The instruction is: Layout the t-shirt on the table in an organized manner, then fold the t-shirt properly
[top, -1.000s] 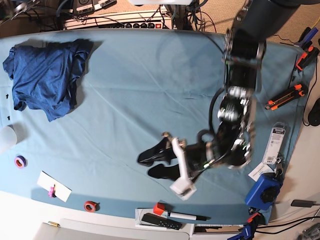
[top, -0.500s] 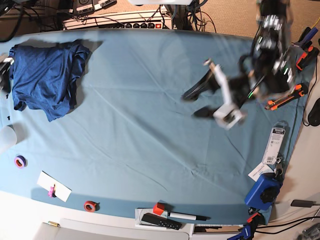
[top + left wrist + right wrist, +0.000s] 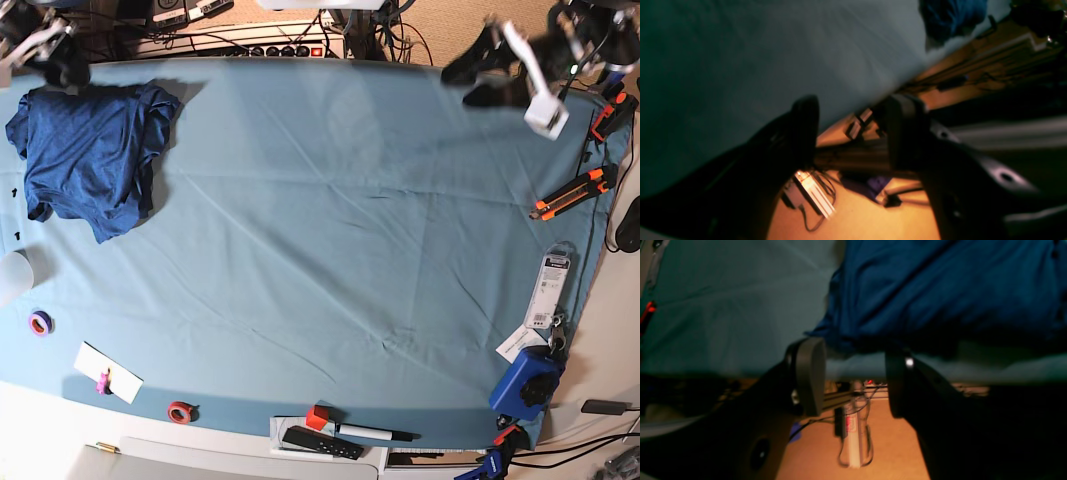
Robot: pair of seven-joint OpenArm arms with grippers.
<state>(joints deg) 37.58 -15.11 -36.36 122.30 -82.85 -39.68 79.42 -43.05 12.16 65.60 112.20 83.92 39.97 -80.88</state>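
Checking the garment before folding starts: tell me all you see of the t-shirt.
The dark navy-blue heathered cotton t-shirt lies bunched and wrinkled, layers doubled over, at the far corner of the light teal cloth-covered table. A sleeve edge juts at its top. Neither hand touches it; the right hand hovers open just beyond its edge.

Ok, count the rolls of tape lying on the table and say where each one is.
2. A purple tape roll lies near the table's left edge, below the t-shirt. A red tape roll lies at the near edge, right of a white card. Others may be hidden.
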